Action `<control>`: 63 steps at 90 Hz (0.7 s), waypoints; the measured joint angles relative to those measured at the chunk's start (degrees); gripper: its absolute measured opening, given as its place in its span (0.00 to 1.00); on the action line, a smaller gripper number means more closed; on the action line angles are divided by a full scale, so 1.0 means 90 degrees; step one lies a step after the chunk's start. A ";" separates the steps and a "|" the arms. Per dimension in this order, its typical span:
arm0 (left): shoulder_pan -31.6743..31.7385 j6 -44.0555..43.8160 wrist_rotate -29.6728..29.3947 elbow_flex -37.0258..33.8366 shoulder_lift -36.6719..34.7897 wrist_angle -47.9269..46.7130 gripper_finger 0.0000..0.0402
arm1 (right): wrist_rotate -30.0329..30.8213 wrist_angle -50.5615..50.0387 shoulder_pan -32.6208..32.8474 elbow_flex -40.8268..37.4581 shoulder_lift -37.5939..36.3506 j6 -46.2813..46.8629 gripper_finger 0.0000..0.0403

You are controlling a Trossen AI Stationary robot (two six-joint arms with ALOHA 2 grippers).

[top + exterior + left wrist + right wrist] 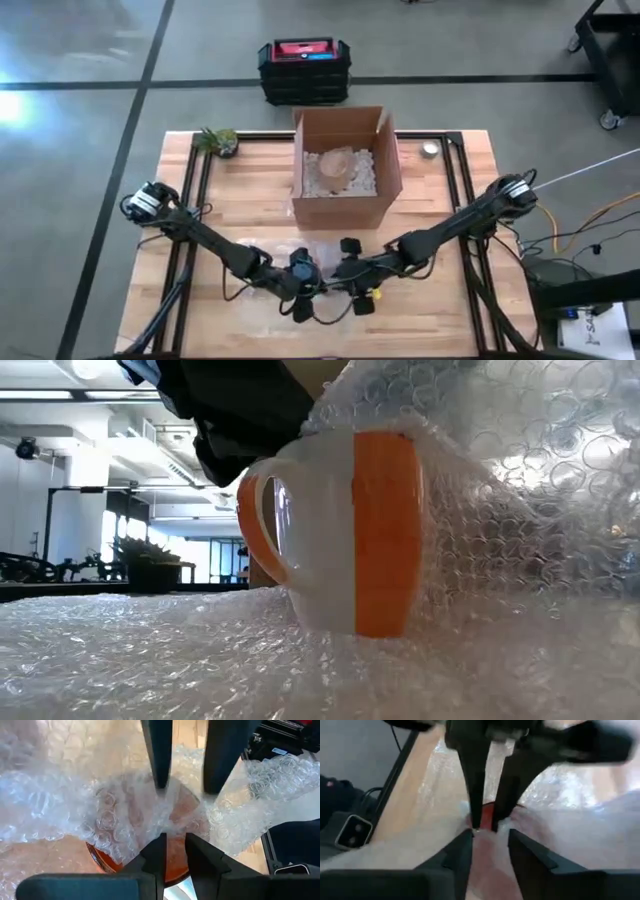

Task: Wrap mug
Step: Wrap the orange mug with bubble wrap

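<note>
Only one pinching bubble wrap [520, 490] over mug [340, 540]: left gripper [172, 847], jaws narrow, keeping fold tucked inside.

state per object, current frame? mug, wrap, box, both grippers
mug: upright on the bubble wrap, partly covered
bubble wrap: spread beneath the mug, pulled up over one side
cardboard box: open, white filler and a wrapped item inside
left gripper: fingers shut on bubble wrap, above the mug
right gripper: at the mug, facing the left gripper
</note>
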 joint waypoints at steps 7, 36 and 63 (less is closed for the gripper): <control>0.0000 0.0000 0.0001 0.0000 0.0000 0.0001 0.15 | 0.0765 -0.0447 0.0001 0.0064 -0.0341 -0.0054 0.37; -0.0004 0.0000 0.0041 -0.0007 0.0000 0.0069 0.15 | 0.1868 -0.0624 -0.0480 -0.0070 0.0009 -0.0149 0.32; -0.0005 -0.0021 0.0068 -0.0007 0.0000 0.0086 0.15 | 0.0235 0.0250 0.0001 0.0022 0.0575 -0.0429 0.18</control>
